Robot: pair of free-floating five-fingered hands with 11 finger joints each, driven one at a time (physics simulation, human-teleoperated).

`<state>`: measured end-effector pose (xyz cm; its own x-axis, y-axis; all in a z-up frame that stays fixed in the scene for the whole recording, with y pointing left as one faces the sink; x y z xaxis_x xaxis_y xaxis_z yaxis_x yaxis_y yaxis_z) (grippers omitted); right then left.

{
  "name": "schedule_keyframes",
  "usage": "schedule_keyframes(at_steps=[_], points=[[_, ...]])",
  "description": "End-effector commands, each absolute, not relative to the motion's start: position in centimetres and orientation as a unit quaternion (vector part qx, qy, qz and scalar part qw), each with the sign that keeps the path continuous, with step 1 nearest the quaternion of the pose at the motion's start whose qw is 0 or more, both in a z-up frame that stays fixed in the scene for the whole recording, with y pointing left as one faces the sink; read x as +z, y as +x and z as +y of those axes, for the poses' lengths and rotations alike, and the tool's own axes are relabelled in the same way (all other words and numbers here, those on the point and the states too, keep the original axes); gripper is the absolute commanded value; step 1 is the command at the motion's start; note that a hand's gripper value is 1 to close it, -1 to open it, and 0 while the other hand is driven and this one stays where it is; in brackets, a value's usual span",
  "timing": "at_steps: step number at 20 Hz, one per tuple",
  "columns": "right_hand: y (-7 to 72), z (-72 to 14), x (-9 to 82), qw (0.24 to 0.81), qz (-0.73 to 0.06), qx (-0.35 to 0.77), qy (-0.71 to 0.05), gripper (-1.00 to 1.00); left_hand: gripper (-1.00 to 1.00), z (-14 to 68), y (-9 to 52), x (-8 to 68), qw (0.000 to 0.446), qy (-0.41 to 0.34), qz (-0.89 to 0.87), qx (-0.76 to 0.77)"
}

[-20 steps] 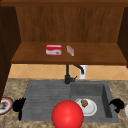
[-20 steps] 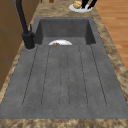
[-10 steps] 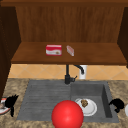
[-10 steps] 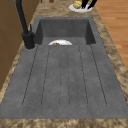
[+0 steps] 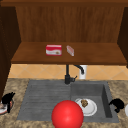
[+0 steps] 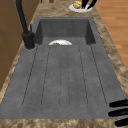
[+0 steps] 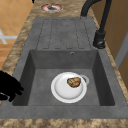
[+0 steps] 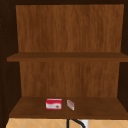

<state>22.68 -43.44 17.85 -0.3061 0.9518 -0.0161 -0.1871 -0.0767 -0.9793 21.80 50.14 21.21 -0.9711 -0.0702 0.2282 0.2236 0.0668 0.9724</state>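
Left hand [image 5: 8,99], fingers stretched out straight, sits over the red-rimmed plate [image 5: 3,109] at the tabletop's left edge; right hand [image 5: 117,103], fingers curled empty, by the sink's [image 5: 106,92] right rim.

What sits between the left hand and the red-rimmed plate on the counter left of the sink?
Nothing visible. In the front view the left hand hangs right over the red-rimmed plate on the counter, with no object between them. Whether they touch cannot be told.
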Motion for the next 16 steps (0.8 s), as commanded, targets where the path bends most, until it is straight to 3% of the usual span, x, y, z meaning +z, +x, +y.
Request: schedule_keyframes(at_steps=[1,16], points=[[22.7,-43.4,17.8,0.452,-0.507,0.629,-0.377,0.0,-1.0,52.1,23.6,18.8,0.116,-0.089,-0.714,-0.684],[22.7,-43.4,17.8,0.452,-0.507,0.629,-0.377,0.0,-1.0,60.5,30.1,11.6,0.112,-0.09,-0.72,-0.679]])
